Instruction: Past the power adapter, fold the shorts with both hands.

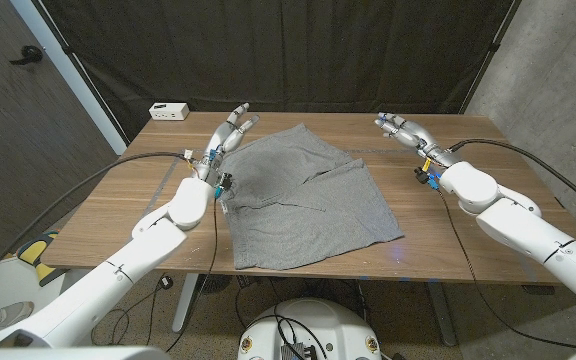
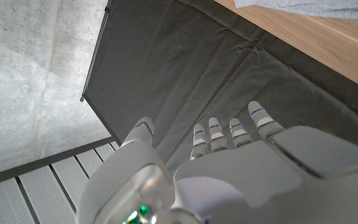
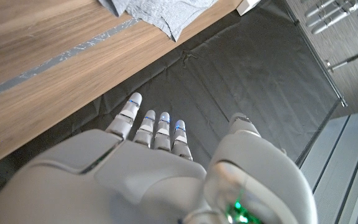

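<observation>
One pair of grey shorts (image 1: 303,200) lies on the one wooden desk (image 1: 488,255). One white power adapter (image 1: 169,111) sits at the desk's far left corner (its details too small to make out). Two robot hands are present: one left robot hand (image 1: 230,133) and one right robot hand (image 1: 405,131).

The left hand (image 2: 229,171) extends empty fingers (image 2: 263,119) toward the dark curtain (image 2: 191,68), seemingly above the table (image 2: 316,34).
</observation>
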### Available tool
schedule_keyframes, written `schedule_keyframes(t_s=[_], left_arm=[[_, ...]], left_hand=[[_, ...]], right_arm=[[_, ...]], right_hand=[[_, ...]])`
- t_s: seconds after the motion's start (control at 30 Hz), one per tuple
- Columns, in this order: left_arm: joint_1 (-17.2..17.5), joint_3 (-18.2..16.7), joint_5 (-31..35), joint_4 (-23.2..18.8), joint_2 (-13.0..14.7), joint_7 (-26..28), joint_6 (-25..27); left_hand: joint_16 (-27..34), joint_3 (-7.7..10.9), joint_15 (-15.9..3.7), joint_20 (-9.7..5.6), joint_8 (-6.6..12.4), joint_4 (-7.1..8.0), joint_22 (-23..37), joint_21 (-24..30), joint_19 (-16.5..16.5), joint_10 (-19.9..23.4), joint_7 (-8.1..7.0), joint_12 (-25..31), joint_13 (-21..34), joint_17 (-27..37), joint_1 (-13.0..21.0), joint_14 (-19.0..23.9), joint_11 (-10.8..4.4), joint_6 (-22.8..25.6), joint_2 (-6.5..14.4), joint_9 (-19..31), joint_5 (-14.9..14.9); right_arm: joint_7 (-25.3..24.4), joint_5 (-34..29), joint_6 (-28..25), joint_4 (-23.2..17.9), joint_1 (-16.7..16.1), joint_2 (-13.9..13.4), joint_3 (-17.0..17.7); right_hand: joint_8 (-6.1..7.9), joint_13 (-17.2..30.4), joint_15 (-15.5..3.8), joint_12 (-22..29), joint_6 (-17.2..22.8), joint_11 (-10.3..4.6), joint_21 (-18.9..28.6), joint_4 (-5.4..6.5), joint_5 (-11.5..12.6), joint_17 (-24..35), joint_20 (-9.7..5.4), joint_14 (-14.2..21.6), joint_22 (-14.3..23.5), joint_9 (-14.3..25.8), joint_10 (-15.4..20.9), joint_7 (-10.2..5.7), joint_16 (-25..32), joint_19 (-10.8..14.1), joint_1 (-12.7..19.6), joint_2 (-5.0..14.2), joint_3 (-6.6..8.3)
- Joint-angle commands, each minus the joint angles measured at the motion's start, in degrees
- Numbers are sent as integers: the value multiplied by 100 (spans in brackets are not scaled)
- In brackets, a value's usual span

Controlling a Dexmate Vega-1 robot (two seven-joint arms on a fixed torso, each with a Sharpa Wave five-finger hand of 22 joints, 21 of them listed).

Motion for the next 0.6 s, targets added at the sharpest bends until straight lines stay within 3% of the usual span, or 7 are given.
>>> schedule_keyframes(t_s=[0.03,0.23,0.33,0.6], left_arm=[[577,-150,656,-1035,414,168,638],[824,-203,947,-1385,570,204,840],[966,-255,1026,-1543,617,225,900],[1376,-409,1268,-1945,759,265,1064]], left_hand=[[31,23,24,23,-10,-65,21,14,6,65,-5,22,22,8,80,50,-7,44,-2,33,-3],[20,36,26,20,-30,-104,22,3,2,85,-6,8,23,8,115,68,-21,59,-7,34,-11],[13,40,33,22,-37,-124,23,-3,-1,89,-28,-1,24,9,130,73,-34,74,-11,35,-15],[5,47,26,23,-57,-162,25,-15,-8,111,-42,-14,25,9,158,93,-38,87,-22,36,-20]], right_arm=[[-378,-606,-765,-894,-530,-576,269],[-332,-725,-945,-1193,-797,-854,422],[-504,-762,-955,-1319,-996,-850,552],[-733,-1137,-1470,-1908,-1525,-1147,847]], right_hand=[[35,12,-6,35,68,10,49,-67,-25,22,-6,76,19,17,66,11,16,82,85,-13,27],[35,12,-25,34,101,0,49,-89,-44,24,-13,101,19,17,97,-2,13,101,114,-14,51],[33,13,-30,34,119,-16,51,-100,-56,25,-14,116,19,18,117,-4,12,116,129,-13,65],[30,14,-57,32,159,-35,43,-120,-86,30,-17,148,19,19,161,-19,7,123,156,-11,98]])
